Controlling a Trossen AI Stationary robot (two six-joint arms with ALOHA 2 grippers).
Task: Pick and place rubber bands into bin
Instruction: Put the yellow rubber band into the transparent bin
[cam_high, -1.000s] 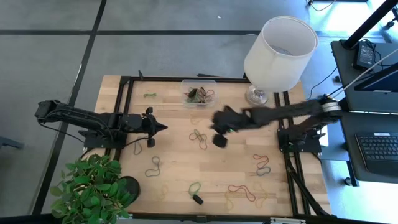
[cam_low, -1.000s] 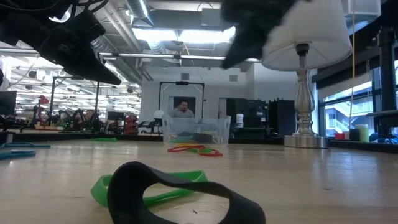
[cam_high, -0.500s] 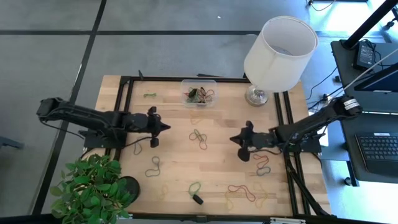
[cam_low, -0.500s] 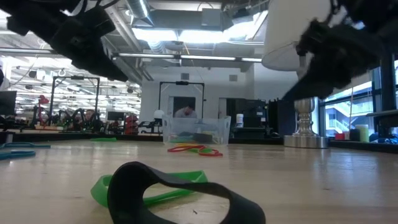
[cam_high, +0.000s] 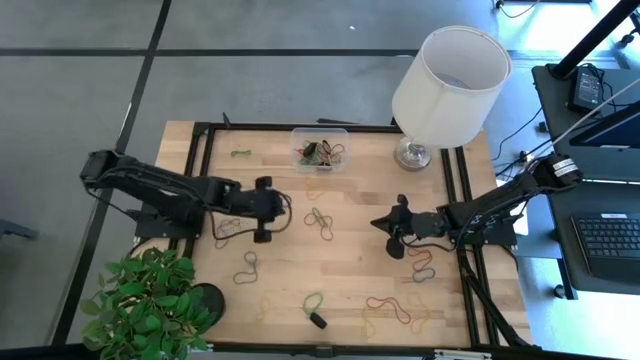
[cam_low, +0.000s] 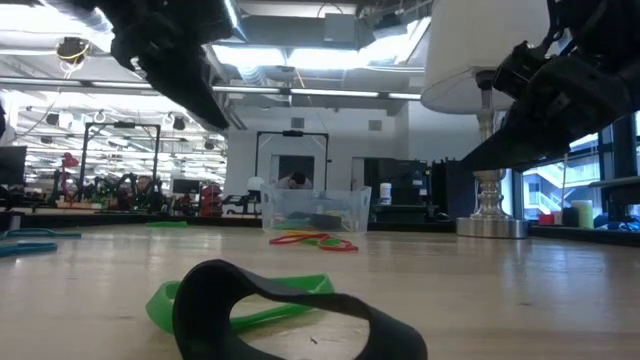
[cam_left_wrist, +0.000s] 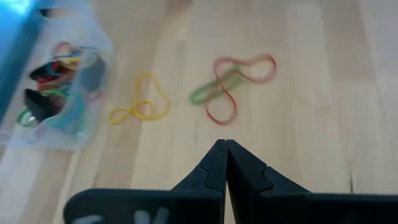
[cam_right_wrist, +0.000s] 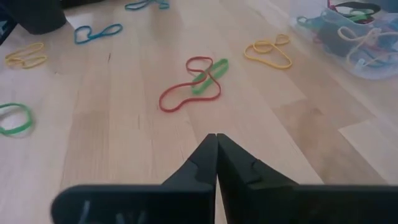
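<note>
Rubber bands in red, green, yellow and grey lie scattered flat on the wooden table. A red and green pair lies between my two grippers, also in the left wrist view and right wrist view. A yellow band lies near the bin. The clear bin stands at the far edge, holding several bands. My left gripper is shut, hovering left of the pair. My right gripper is shut, hovering to the pair's right.
A white lampshade on a metal base stands at the far right corner, next to the bin. A potted plant sits at the near left corner. A small black piece and a green band lie near the near edge.
My right gripper has swung from the table's middle toward the right and near edge, then has held almost still. My left gripper has moved toward the table's right, closer to the red and green pair. Both have stayed shut. No band has moved.
</note>
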